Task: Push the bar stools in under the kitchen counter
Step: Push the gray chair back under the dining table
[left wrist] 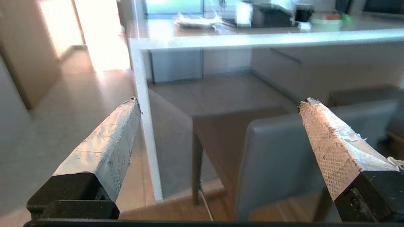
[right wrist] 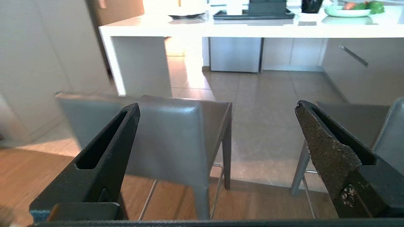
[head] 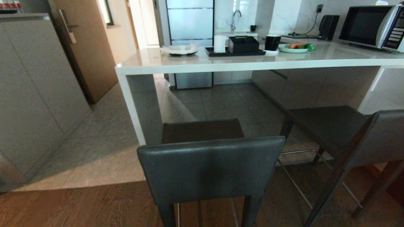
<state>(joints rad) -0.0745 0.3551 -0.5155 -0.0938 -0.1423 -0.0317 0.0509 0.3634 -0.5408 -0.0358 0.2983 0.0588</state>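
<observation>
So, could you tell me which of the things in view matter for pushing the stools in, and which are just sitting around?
Part of the job:
- near bar stool
- second bar stool, to its right
- kitchen counter

Just lying about:
- microwave
- black tray
- plate of vegetables
- black mug

Grey tiled floor [head: 227,97] meeting brown wood planks [head: 79,205]; tall grey cabinets [head: 31,94] left, brown wooden door [head: 88,47] (sunlit hallway beyond).

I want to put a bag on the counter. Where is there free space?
The kitchen counter is bare at its left end, before the plate. From the black tray to the microwave it is crowded.
</observation>
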